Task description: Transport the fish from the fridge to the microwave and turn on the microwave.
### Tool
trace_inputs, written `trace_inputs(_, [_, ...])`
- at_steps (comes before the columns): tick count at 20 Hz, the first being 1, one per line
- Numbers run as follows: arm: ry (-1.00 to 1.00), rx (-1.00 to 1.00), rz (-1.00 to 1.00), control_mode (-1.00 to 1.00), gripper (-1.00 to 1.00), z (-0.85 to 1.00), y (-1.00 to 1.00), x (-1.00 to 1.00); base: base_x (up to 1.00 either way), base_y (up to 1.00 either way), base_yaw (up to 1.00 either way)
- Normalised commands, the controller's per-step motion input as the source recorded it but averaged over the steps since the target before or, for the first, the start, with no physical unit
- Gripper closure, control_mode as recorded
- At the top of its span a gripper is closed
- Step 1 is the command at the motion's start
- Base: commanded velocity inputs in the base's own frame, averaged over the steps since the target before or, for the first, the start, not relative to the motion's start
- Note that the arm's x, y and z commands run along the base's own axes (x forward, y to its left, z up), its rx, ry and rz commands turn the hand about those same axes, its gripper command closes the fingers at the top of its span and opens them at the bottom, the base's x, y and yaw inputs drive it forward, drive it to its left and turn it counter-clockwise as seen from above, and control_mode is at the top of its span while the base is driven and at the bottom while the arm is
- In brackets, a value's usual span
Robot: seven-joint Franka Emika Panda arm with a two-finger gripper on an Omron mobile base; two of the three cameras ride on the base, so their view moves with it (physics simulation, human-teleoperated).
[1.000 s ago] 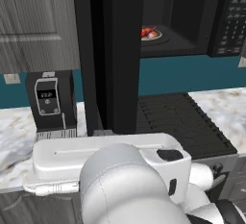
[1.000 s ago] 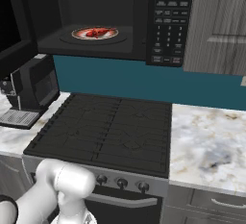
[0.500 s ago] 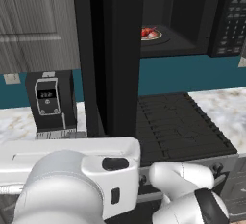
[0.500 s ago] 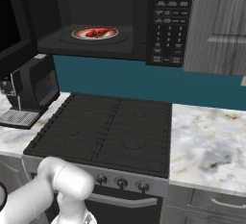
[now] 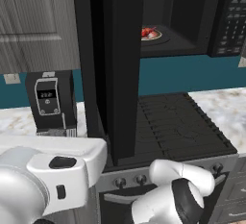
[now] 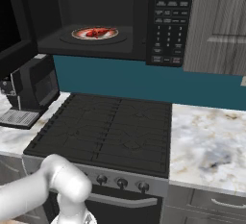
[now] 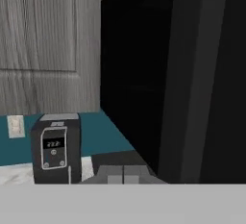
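Observation:
The microwave (image 6: 168,26) hangs open above the stove, keypad on its right. Its tall dark door (image 5: 117,74) swings out to the left and shows close up as door (image 7: 182,74) in the hand view. Inside, the red-orange fish (image 6: 98,31) lies on a round plate (image 6: 79,35); from the left it appears as fish (image 5: 149,31) past the door's edge. My gripper (image 7: 123,174) is shut on nothing, low in front of the door's outer side and facing the wall. The arm is folded low before the stove. The fridge is out of view.
A black coffee machine (image 5: 50,103) stands on the marble counter left of the door, also as coffee machine (image 7: 55,148). The black stove (image 6: 105,131) lies under the microwave, with marble counter (image 6: 206,146) to its right. Grey wall cabinets (image 6: 216,21) flank the microwave.
The arm's white links have swung across the bottom of both base views. The fish, plate and open door have stayed where they were.

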Motion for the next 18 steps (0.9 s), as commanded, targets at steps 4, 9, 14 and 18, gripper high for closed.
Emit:
trace_inputs(4, [0.0,-0.09,-0.16,-1.0,1.0,-0.24,0.19,0.3,0.0,0.0,0.0])
trace_inputs(9, [0.0,-0.09,-0.16,-1.0,1.0,-0.23,0.06,0.33,0.0,0.0,0.0])
trace_inputs(14, [-0.02,-0.06,-0.14,-1.0,1.0,-0.16,0.02,0.23,0.0,0.0,0.0])
trace_inputs(18, [-0.07,-0.02,-0.12,-1.0,1.0,-0.06,0.0,0.18,0.0,0.0,0.0])
